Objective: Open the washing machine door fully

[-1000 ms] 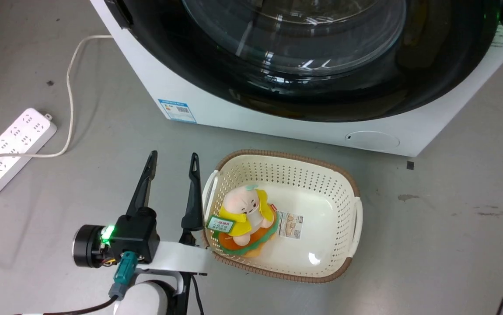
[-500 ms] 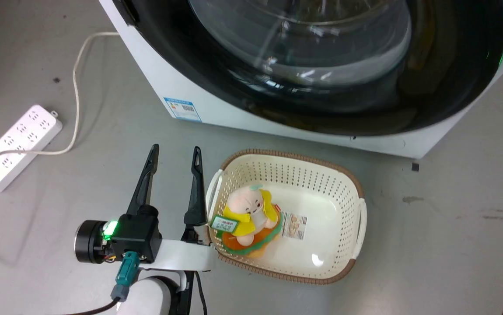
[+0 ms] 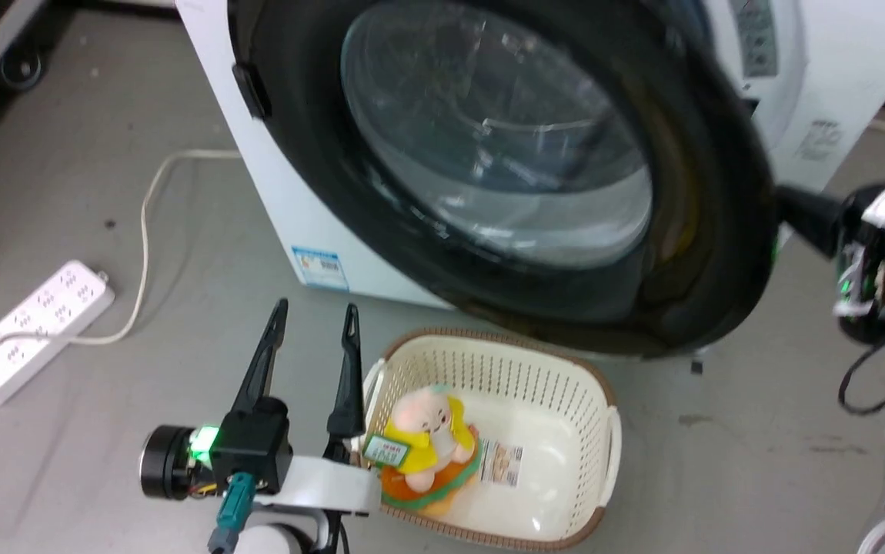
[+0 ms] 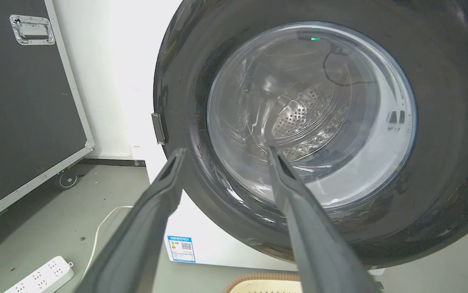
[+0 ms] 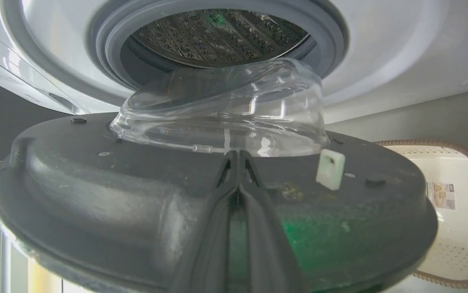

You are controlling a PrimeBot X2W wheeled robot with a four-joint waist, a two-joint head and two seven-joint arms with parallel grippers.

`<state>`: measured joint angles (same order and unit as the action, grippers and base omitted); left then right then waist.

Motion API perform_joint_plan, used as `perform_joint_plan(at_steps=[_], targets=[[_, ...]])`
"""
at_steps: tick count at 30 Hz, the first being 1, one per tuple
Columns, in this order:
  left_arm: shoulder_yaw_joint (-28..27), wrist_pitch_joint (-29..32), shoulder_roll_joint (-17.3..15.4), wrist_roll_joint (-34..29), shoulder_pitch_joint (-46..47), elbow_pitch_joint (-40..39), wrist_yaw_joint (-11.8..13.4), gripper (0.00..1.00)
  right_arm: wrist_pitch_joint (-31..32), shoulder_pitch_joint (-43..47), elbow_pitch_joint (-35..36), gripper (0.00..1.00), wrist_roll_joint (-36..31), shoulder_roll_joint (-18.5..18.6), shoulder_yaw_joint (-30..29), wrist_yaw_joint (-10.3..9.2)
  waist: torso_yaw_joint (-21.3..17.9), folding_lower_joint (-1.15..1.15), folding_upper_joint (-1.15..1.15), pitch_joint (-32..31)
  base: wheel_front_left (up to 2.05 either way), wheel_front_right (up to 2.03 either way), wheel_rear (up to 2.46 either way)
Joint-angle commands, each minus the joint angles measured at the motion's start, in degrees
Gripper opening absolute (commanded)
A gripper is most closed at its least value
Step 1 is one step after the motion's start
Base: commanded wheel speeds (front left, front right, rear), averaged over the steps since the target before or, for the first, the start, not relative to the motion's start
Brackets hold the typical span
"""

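The white washing machine (image 3: 273, 200) stands on a grey floor; its washing machine door (image 3: 489, 154) hangs part-way open, lower rim above the perforated laundry basket (image 3: 612, 431) in the head view. The right gripper (image 5: 238, 156), fingers pressed together, has its tips at the door's inner face. The left gripper (image 3: 315, 312) is spread wide and empty beside the basket, which holds a plush toy (image 3: 427, 435)

The washing machine door (image 3: 489, 154) stands ajar, its lower rim overhanging the basket (image 3: 535, 377). Left of the door the floor (image 3: 181, 323) lies open, crossed only by a white cable (image 3: 146, 223) and a power strip (image 3: 35, 331).
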<state>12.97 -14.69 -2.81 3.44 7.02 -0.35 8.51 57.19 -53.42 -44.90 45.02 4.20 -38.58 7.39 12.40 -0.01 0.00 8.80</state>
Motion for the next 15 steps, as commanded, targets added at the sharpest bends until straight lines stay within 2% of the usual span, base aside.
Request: perform_joint_plan(at_steps=[1,6,15], targets=[[-0.37,-0.30,-0.17,-0.43,-0.83,0.11,-0.20,1.00,0.84,1.95,0.91,0.00,0.68,-0.69,0.44,0.10,-0.59,0.01,0.00,-1.83,0.00,0.00,0.00],[-0.97,-0.30,-0.25,-0.55,-2.82,0.44,-0.79,1.00,4.06,6.91,3.03,0.00,4.13,-1.27,3.10,0.10,-0.96,0.01,0.00,-4.21,0.00,0.00,0.00],[-0.81,-0.30,-0.43,-0.91,-6.00,1.72,-2.31,1.00,4.96,15.95,3.68,0.00,19.92,-1.31,17.46,0.10,-0.21,0.01,0.00,-7.32,0.00,0.00,0.00]])
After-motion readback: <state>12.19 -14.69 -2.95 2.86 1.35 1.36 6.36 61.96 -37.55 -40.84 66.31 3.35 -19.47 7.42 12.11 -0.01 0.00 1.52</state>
